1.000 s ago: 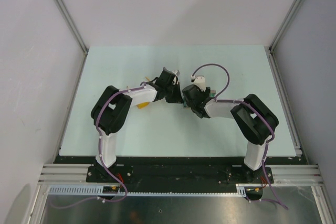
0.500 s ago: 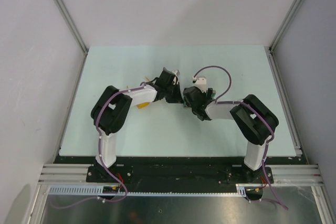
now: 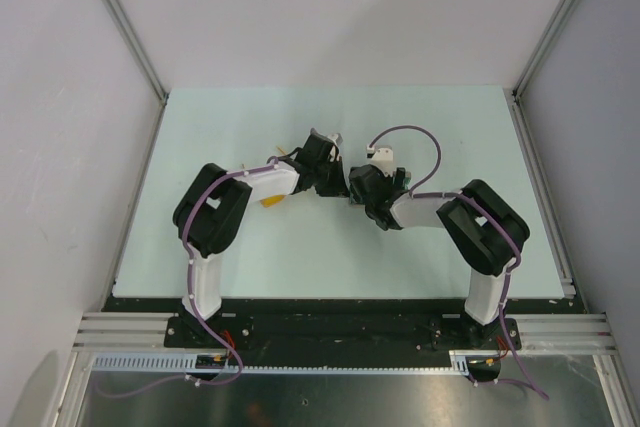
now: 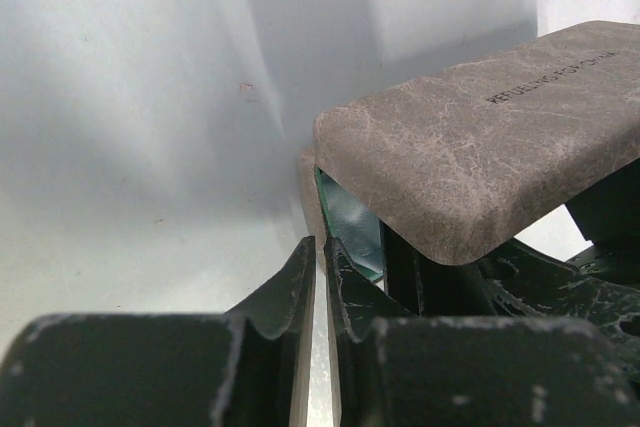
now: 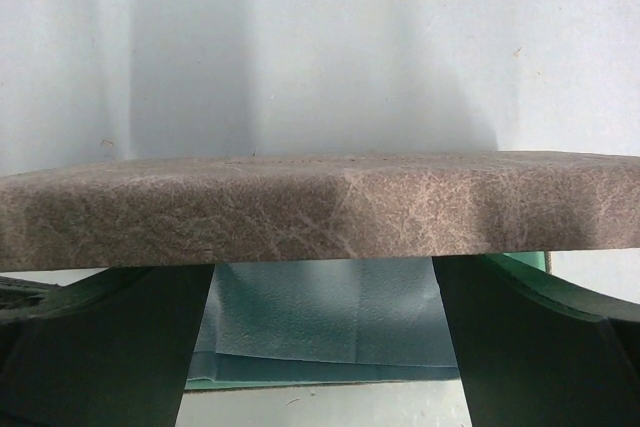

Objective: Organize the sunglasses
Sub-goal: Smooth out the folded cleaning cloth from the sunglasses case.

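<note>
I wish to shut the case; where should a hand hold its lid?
Probably the lid's long free edge, from the right hand's side, pinched across its thickness: the slab is thin, raised above the teal lining, and too long to span.

**Change over the last second, top view and right wrist view.** The right gripper [image 3: 360, 190] has spread its jaws wider. Both fingers [image 5: 95, 347] now stand far apart at the two lower corners of the wrist view, beneath the long edge of the case [image 5: 320, 205] lid. Seen from above, the right wrist has drawn back a little toward its own side — the dark gripper head sits slightly farther from the left gripper [image 3: 330, 179] than before. The loop of purple cable [image 3: 425, 142] over that wrist has sunk a touch — its top lies marginally lower in the frame.
</note>
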Controlling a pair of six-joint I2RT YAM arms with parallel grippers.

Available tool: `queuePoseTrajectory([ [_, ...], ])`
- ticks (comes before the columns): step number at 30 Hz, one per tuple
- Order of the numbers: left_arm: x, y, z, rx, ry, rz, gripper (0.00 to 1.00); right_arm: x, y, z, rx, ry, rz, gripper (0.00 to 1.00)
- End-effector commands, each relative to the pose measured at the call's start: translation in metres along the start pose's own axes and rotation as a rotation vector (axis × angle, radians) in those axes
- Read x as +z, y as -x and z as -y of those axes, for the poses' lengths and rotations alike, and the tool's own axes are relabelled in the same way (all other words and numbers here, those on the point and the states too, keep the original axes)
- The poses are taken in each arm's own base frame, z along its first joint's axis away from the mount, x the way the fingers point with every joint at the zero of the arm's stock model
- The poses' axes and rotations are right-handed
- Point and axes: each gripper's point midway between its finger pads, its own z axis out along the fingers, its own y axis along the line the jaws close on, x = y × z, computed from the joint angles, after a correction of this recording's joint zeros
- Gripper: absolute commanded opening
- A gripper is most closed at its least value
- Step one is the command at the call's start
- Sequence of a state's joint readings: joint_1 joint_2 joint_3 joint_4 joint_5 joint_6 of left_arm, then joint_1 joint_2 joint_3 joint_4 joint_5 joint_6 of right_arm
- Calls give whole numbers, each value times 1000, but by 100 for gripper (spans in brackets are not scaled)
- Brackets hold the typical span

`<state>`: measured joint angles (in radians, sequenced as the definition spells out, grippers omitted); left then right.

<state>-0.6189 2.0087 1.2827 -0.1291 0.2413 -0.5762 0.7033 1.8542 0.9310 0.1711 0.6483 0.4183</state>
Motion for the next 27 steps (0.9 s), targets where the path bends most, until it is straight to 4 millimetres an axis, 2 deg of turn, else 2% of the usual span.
queuePoseTrajectory([
  [1, -12, -11, 10, 9, -17, -32, 13, -5, -3, 5, -22, -6, -7, 94],
  [3, -15, -5, 12, 13, -16, -13, 14, -16, 19, 2, 1, 15, 34, 95],
  [7, -18, 3, 16, 21, -15, 13, 15, -31, 49, 4, 19, 21, 74, 95],
  [10, -23, 11, 19, 27, -15, 38, 17, -46, 65, 1, 24, 53, 88, 95],
  [15, -37, 21, 24, 35, -8, 78, 21, -70, 75, -2, 13, 116, 64, 94],
  [21, -45, 17, 13, 32, 54, 84, 27, -98, 87, 0, 21, 177, 54, 92],
  [24, -59, 22, 5, 33, 99, 122, 32, -112, 97, -5, 26, 235, 70, 92],
  [25, -72, 30, 9, 35, 98, 158, 34, -116, 101, -7, 22, 253, 79, 92],
  [26, -79, 34, 3, 35, 131, 184, 36, -120, 105, -11, 23, 280, 89, 92],
  [27, -86, 35, -1, 31, 149, 197, 43, -125, 107, -17, 23, 315, 87, 92],
])
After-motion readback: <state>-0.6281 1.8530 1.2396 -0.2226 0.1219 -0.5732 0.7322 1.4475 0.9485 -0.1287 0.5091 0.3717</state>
